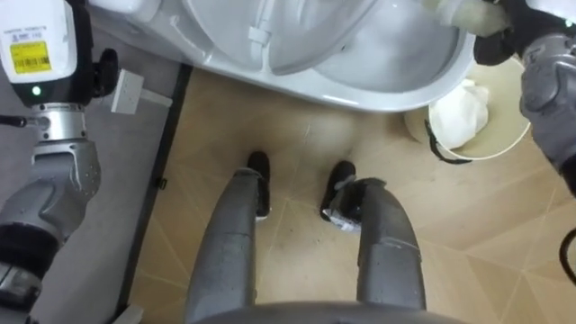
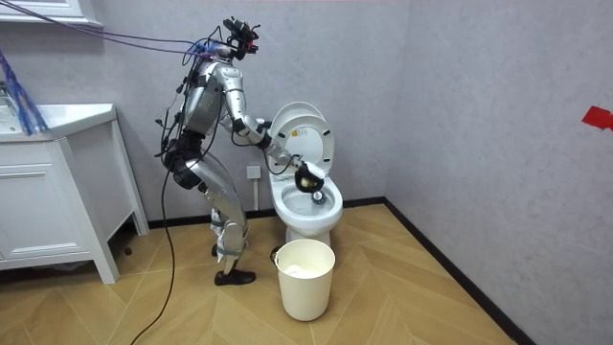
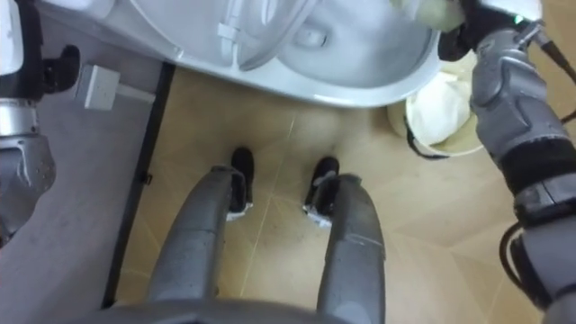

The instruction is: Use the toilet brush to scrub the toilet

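Toilet brush, pale bristly head [image 1: 450, 13], gripped in the dark right hand [image 1: 495, 43] — head just left of the hand, over the white ceramic toilet bowl [image 1: 387, 65]. Cream round plastic bucket [image 1: 504, 135] sits below the hand. Risk: grip slackens, brush drops past the rim — into the bucket

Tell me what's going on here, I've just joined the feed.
The robot stands facing the toilet, whose lid is up. Its right arm is stretched forward, so the right hand is over the bowl. A pale object sits at that hand. It is too unclear to tell whether this is the brush or how the fingers hold it. The left hand is raised near the wall socket. A white bin stands on the floor at the robot's right, beside the toilet.
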{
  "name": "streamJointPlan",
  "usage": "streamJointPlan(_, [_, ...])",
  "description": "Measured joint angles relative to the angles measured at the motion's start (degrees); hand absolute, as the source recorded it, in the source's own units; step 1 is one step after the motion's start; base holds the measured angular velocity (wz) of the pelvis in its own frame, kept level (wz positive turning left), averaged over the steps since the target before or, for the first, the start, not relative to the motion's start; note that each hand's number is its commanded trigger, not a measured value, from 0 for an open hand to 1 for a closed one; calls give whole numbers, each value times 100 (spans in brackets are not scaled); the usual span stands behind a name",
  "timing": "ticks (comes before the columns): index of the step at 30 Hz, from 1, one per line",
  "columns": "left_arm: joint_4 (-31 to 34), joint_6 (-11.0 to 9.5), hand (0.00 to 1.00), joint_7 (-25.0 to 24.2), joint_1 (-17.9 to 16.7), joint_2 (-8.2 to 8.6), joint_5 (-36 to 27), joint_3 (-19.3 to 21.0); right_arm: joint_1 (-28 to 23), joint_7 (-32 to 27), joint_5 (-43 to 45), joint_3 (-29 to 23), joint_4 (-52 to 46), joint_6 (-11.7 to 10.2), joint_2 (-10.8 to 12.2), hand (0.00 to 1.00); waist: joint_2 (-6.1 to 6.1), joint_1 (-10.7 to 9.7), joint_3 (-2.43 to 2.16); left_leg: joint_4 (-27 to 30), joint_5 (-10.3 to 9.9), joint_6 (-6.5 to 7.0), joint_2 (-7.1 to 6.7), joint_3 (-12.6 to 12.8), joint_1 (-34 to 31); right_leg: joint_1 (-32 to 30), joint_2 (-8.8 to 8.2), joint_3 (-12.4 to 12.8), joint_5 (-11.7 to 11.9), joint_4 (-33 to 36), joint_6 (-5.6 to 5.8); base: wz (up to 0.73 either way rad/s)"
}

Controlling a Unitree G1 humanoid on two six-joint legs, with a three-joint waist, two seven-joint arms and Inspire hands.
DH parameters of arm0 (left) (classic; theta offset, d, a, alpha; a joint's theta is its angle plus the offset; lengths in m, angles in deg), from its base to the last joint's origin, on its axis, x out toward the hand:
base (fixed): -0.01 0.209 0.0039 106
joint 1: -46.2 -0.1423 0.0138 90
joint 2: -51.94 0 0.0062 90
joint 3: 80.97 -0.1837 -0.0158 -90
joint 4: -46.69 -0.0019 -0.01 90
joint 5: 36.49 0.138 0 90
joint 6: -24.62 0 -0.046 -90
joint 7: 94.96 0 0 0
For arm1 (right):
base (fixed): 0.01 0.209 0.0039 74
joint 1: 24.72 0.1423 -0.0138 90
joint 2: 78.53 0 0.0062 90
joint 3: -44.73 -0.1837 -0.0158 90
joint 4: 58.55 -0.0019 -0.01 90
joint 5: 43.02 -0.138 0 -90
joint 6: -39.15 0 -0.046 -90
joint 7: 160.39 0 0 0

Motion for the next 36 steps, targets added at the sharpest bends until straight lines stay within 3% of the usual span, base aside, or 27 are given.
streamJointPlan(3, [-1,117,0,-75,48,3,72,5,-12,-49,186,0,4,-2,58,100,3,6,0,6,-3,10,-14,20,-14,-29,-13,23,2,13,4,-1])
streamJointPlan(8, [1,125,0,-155,70,8,106,2,-29,-58,774,136,-29,57,79,100,42,101,3,52,-14,10,29,0,-42,-25,25,-7,10,-7,-1,-2])
streamJointPlan(10, [1,124,0,-264,81,41,129,-17,-227,4,1240,319,-329,230,90,100,186,267,25,48,-22,2,106,-41,-20,81,92,-80,77,-156,-16,-9])
streamJointPlan(13, [35,92,0,-351,64,113,144,-26,-625,227,1897,367,-768,426,100,100,377,443,13,1,-21,3,111,-75,17,159,131,-127,88,-259,-4,0])
streamJointPlan(15, [91,7,0,-353,67,117,122,-71,-1012,497,2298,496,-1284,753,12,100,496,600,7,-31,-25,-3,117,-78,19,161,158,-127,107,-317,1,-7])
streamJointPlan(20, [304,-63,0,-366,-76,115,42,-58,-1658,981,2971,460,-2746,1190,-251,100,552,598,-14,-96,-50,-41,188,-80,11,171,217,-125,122,-432,-15,-4])
streamJointPlan(24, [436,-111,0,-324,-266,115,25,-57,-2003,1436,3359,459,-3624,1540,-284,100,556,616,-17,-84,-93,-92,290,-61,0,168,361,-117,159,-560,-46,-12])
streamJointPlan(29, [440,-176,0,-168,-395,118,-47,-97,-1987,1366,3029,429,-3323,1490,-331,100,567,607,-30,-59,-96,-98,311,-48,92,275,356,-137,166,-518,-58,-1])
streamJointPlan(31, [375,-181,0,-79,-365,116,-127,-93,-1871,1172,2586,330,-2829,1272,-277,100,552,570,-37,-55,-95,-94,280,5,170,328,305,-128,117,-457,-37,12])
streamJointPlan(33, [156,-168,0,-37,-318,109,-150,-43,-1593,903,1976,120,-1933,862,-146,100,515,469,-35,-49,-84,-50,193,34,206,317,178,-126,36,-339,-14,18])
streamJointPlan(34, [120,-157,0,-35,-314,94,-148,-26,-1503,850,1850,98,-1725,773,-110,100,482,440,-34,-45,-81,-44,165,50,201,288,148,-118,16,-281,-12,18])
streamJointPlan(36, [40,-130,0,-32,-249,49,-146,-4,-1085,599,1365,95,-889,278,-69,100,243,344,-13,-38,-49,2,87,150,179,127,42,34,-37,-40,3,7])
